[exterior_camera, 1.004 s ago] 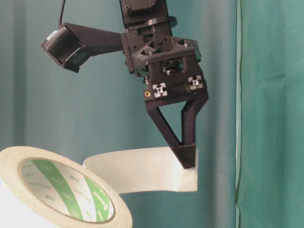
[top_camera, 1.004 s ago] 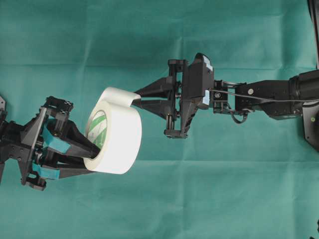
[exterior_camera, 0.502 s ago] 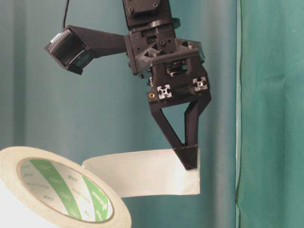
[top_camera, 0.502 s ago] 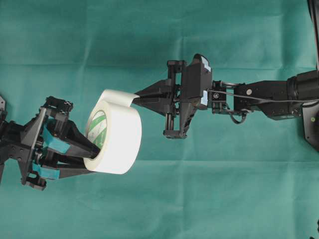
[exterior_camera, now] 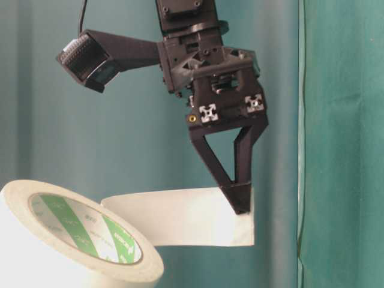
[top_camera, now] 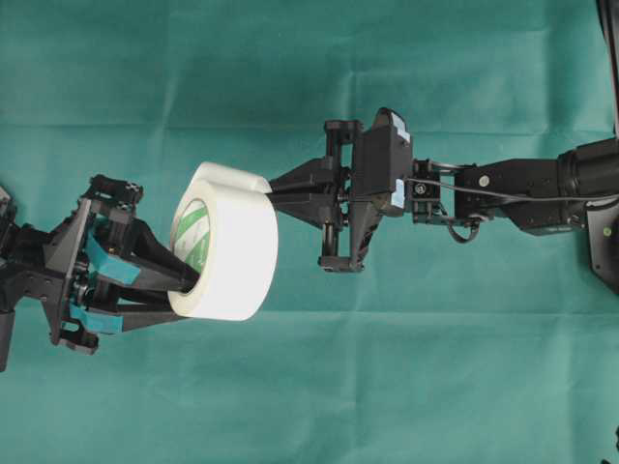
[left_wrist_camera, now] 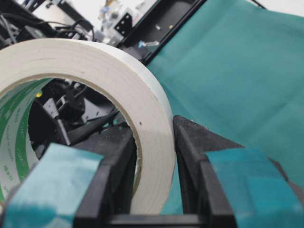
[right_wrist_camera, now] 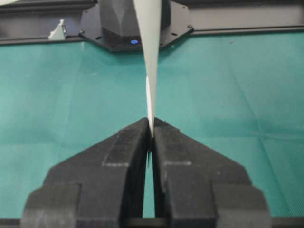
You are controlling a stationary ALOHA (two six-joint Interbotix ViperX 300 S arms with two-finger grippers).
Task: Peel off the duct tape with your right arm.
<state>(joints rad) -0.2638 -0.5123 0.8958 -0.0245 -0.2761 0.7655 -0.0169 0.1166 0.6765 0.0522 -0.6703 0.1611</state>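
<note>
So the count: one roll of duct tape point(top_camera: 224, 253), two black arms, one green cloth point(top_camera: 435, 387) under everything; the left gripper point(top_camera: 184, 283), the one with teal patches on its fingers point(left_wrist_camera: 237, 164), is clamped across the wall of the roll, one finger inside the green-striped core and the other on the outer white face, so the roll sits right at its tips and is carried clear above the cloth; the right gripper point(top_camera: 274, 188) comes in from the opposite side, just past the roll's far edge, and its two pointed fingers point(right_wrist_camera: 123, 142) are squeezed fully together on the loose end of the tape; the wrist view shows the thin white strip point(right_wrist_camera: 149, 95) pinched edge-on right between the tips; from table level, a short band of peeled tape point(exterior_camera: 180, 216) runs from the roll across to those tips, flat and roughly level, with a bit of the end sticking out past the fingers on the side away from the roll
</note>
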